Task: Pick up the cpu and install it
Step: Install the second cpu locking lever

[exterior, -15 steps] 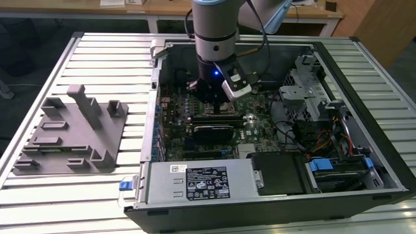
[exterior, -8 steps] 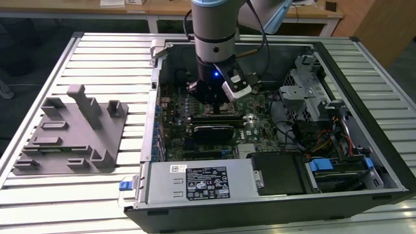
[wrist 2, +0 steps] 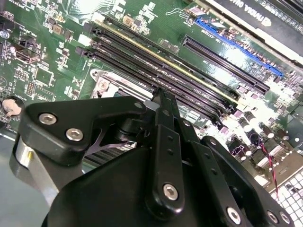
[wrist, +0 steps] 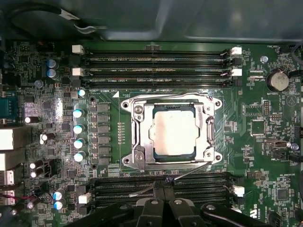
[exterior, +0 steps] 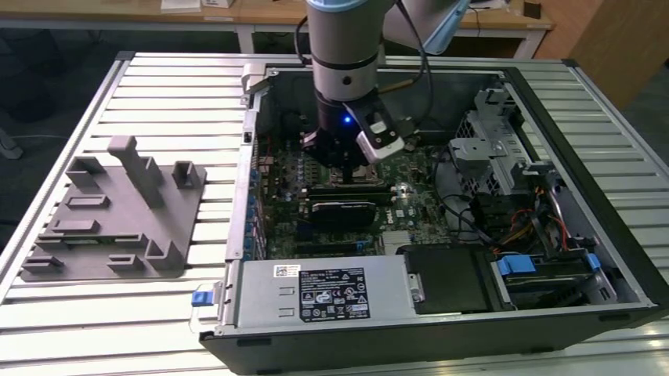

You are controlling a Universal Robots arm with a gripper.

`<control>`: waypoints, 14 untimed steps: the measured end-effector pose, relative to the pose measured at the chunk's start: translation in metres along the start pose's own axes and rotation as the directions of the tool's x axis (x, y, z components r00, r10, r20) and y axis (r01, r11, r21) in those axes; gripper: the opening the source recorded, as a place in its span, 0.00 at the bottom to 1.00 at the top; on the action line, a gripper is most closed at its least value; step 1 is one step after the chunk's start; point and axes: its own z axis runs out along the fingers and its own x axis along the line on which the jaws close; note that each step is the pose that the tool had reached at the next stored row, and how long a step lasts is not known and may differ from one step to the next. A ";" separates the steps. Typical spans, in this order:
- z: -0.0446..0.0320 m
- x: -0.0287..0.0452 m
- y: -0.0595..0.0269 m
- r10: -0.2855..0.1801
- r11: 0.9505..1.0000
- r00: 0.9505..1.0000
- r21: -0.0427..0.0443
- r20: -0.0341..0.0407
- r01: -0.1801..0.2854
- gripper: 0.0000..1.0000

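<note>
Resting in its socket: the cpu.
End effector closed, empty, above the memory slots beside it.

Open PC case sits on the slatted table, toward the exterior view's right edge; fixture tray lies beside it near the left edge. Cpu sits in the socket, between memory slot banks on the motherboard.
</note>
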 end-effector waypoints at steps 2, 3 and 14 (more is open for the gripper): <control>0.0005 0.0009 -0.0003 0.000 1.000 1.000 -0.002 0.000 0.000 0.11; 0.0007 0.0016 -0.0006 0.000 1.000 1.000 -0.002 0.000 0.000 0.11; 0.0060 0.0090 -0.0070 0.003 0.999 1.000 -0.038 -0.001 -0.003 0.11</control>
